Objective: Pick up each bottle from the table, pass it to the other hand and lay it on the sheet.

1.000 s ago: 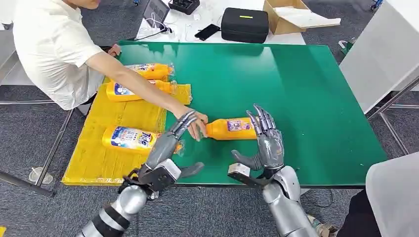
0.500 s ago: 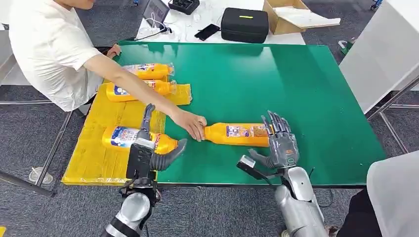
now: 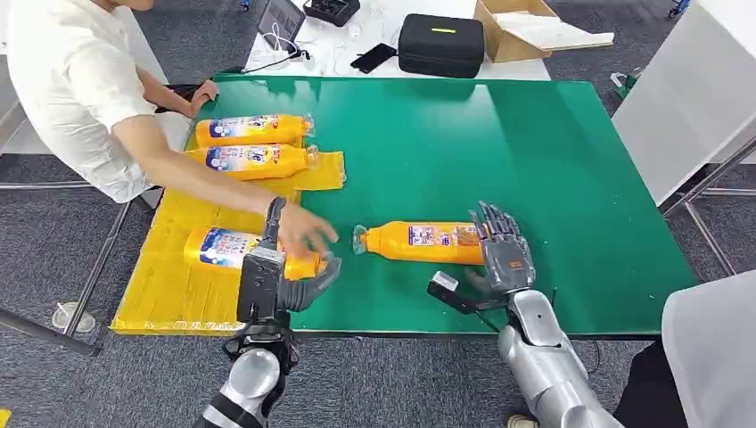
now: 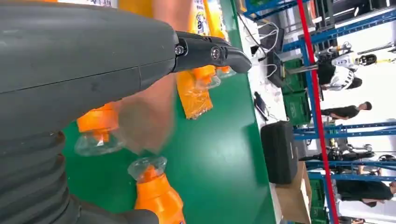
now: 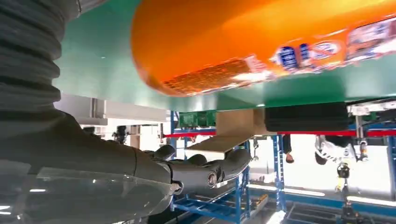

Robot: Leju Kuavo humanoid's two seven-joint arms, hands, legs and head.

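An orange bottle [image 3: 419, 242] lies on its side on the green table [image 3: 535, 152], cap pointing left; it is also close up in the right wrist view [image 5: 261, 42]. My right hand [image 3: 499, 254] stands at its base end with fingers [image 5: 205, 170] apart, gripping nothing. My left hand [image 3: 267, 272] hovers, fingers spread, over another orange bottle [image 3: 223, 248] lying on the yellow sheet [image 3: 169, 299]. Two more bottles [image 3: 254, 129] [image 3: 258, 159] lie at the sheet's far end. In the left wrist view the table bottle's cap [image 4: 147, 168] lies just past my left hand [image 4: 93, 60].
A person in a white shirt leans in from the left, one blurred hand [image 3: 305, 234] between my left hand and the table bottle. Behind the table lie a black case [image 3: 441, 43], a cardboard box [image 3: 517, 27] and a phone [image 3: 374, 57]. A white table [image 3: 695, 89] stands at the right.
The person's hand has let go of the table bottle's cap and drawn back to the left. My right hand has crept closer to the bottle's base. My left hand has moved to the left.
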